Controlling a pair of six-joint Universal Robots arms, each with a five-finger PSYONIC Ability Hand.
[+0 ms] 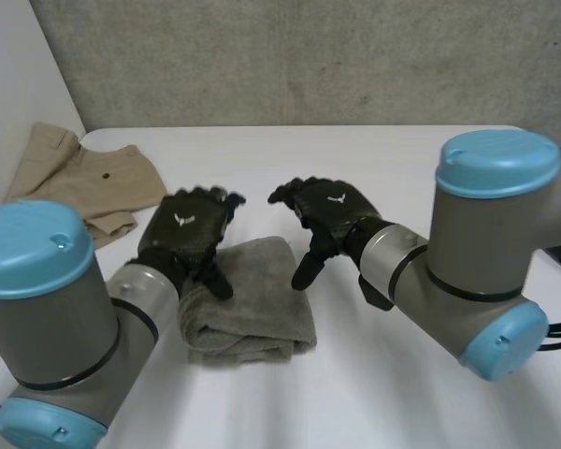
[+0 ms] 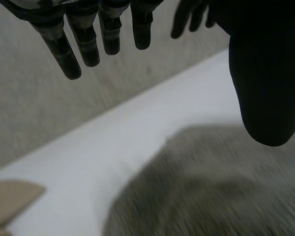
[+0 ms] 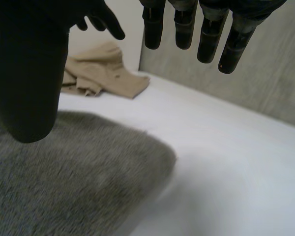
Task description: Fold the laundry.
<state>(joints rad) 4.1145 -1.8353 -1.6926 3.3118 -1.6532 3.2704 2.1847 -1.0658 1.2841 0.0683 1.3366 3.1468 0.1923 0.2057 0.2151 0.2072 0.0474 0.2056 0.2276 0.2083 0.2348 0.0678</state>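
- At far left, by the back corner of the table [image 1: 402, 159]: tan garment [image 1: 84, 182], crumpled and unfolded, well apart from both hands; likely still to be done.
- Left of centre: left hand [image 1: 189, 232] over the towel's far left corner; fingers [image 2: 88, 46] straight and spread, holding nothing; thumb pointing down at the cloth, contact impossible to tell.
- At centre, between the hands: towel [image 1: 252, 304], flat in a compact doubled rectangle with a thick edge on the near side; seemingly folded, or nearly so, perhaps lacking one last fold or a smoothing.
- Right of centre: right hand [image 1: 329, 210] by the towel's far right corner; fingers straight, relaxed, empty; thumb hanging just beside the right edge, apparently off the cloth.
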